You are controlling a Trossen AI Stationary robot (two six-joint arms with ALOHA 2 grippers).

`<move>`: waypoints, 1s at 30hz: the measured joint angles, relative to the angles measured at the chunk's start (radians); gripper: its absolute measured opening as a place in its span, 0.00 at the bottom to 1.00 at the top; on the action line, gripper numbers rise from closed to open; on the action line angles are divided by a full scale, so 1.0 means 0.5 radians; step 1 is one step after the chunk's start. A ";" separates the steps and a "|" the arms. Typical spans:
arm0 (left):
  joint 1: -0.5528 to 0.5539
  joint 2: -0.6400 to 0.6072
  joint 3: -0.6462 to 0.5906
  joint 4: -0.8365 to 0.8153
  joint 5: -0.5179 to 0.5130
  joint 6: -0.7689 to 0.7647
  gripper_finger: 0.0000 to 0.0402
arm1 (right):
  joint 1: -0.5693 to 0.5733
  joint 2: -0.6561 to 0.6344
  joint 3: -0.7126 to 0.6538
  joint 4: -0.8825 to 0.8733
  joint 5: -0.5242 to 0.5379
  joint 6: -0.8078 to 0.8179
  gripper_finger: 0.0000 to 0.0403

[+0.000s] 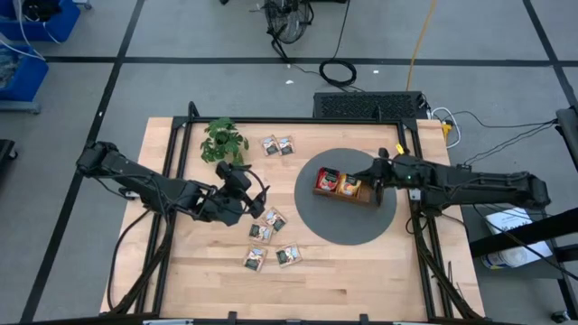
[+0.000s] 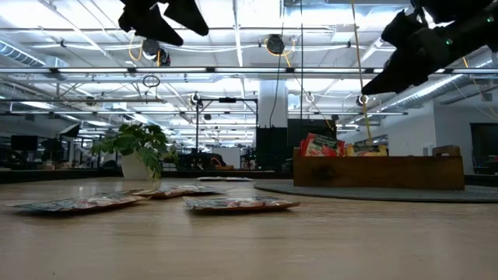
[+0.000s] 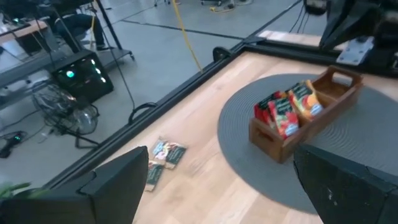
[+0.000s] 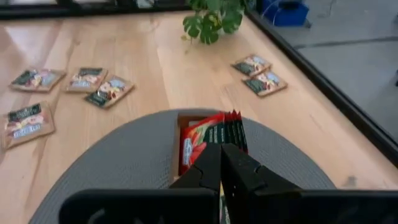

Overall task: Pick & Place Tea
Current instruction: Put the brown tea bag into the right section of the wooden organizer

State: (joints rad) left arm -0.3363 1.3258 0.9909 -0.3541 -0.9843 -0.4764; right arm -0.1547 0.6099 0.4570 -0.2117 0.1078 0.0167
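Left gripper (image 1: 242, 194), fingers spread, should drop squarely over the nearest sachet (image 1: 275, 219), probably untouched. Right gripper (image 1: 379, 181), fingers pressed together, hovers over the tray (image 1: 372, 195).

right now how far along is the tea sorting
Done: red and orange sachets stand in the wooden tray. In hand: nothing; the left pincer hangs open above the table and the right pincer is shut over the tray. Left: six white-green sachets lie loose on the table.

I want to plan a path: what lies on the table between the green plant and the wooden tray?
In the high view, two tea sachets lie side by side between the plant and the tray; the rest is bare wood, then grey mat.
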 joint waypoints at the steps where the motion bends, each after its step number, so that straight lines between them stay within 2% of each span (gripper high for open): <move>1: 0.001 0.000 0.000 0.018 0.001 -0.001 0.98 | 0.000 -0.019 -0.037 0.053 0.001 -0.002 0.00; 5: 0.010 0.000 0.000 0.033 0.040 0.022 0.98 | 0.000 -0.096 -0.172 0.197 0.001 -0.004 0.00; 7: 0.021 0.000 0.000 0.031 0.156 0.090 0.98 | 0.000 -0.143 -0.228 0.274 0.000 -0.002 0.00; 10: 0.052 0.000 0.000 0.028 0.514 0.098 0.98 | 0.000 -0.221 -0.301 0.376 -0.001 -0.004 0.00; 14: 0.063 0.012 0.000 -0.008 1.212 0.167 0.98 | 0.000 -0.354 -0.367 0.465 -0.006 -0.037 0.00; 16: 0.035 0.034 0.002 -0.052 1.439 0.136 0.98 | 0.000 -0.419 -0.389 0.459 -0.006 -0.065 0.00; 19: -0.039 0.049 0.011 -0.170 1.499 -0.048 0.98 | 0.000 -0.508 -0.419 0.461 -0.007 -0.110 0.00; 23: -0.144 0.124 0.011 -0.338 1.501 -0.457 0.98 | -0.001 -0.628 -0.470 0.537 -0.007 -0.186 0.00; 26: -0.221 0.227 0.017 -0.389 1.517 -0.762 0.98 | -0.001 -0.714 -0.512 0.629 -0.008 -0.238 0.00; 30: -0.278 0.424 0.014 -0.419 1.649 -1.108 0.98 | -0.001 -0.807 -0.537 0.642 -0.008 -0.275 0.00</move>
State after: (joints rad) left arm -0.4751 1.5378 0.9981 -0.5638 -0.1597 -1.0304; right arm -0.1551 0.2064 0.1887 0.1093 0.1040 -0.1207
